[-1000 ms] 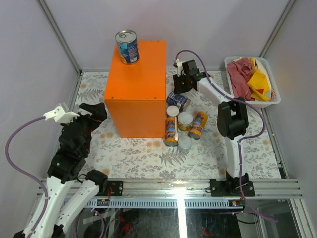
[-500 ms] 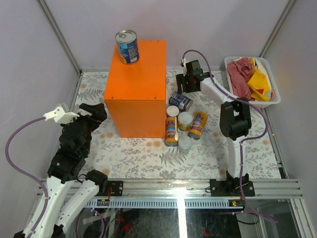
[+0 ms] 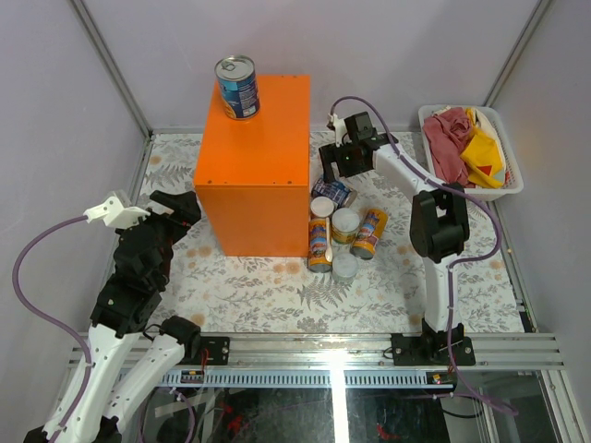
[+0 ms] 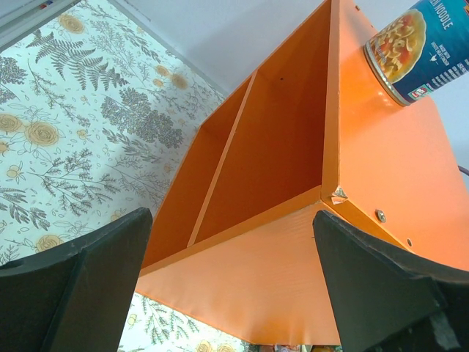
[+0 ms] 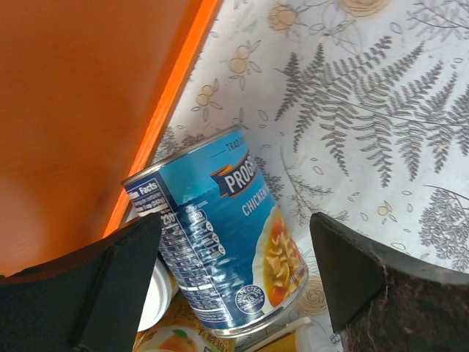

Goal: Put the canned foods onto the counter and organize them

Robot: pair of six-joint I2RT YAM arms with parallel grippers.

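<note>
Top external, nearest you: your left gripper (image 3: 181,210) hangs over the floral table cover (image 3: 259,288), left of the counter (image 3: 259,175).
Left jaws: spread wide and gripping nothing; the left wrist view looks between them into the counter's open side, which a divider splits.
Cans on the table: five are grouped just right of the counter's front corner.
Front of the group: a short pale-lidded can (image 3: 344,267) stands nearest you, with a second short can (image 3: 345,222) behind it.
Tall pair: one tall yellow-orange can (image 3: 319,242) lies on its side beside the counter; the other tall can (image 3: 369,233) is tilted to the right of the group.
Lying blue can (image 3: 332,191): on its side behind the group, close to the counter wall.
Right gripper (image 3: 331,166): directly over the lying blue can.
Right jaws: wide apart on the right wrist view, straddling that can and not clamping it.
Counter top: an upright blue can (image 3: 237,87) stands at the far left corner.
Far right: a white basket (image 3: 506,189) holds red and yellow cloths (image 3: 462,143).
</note>
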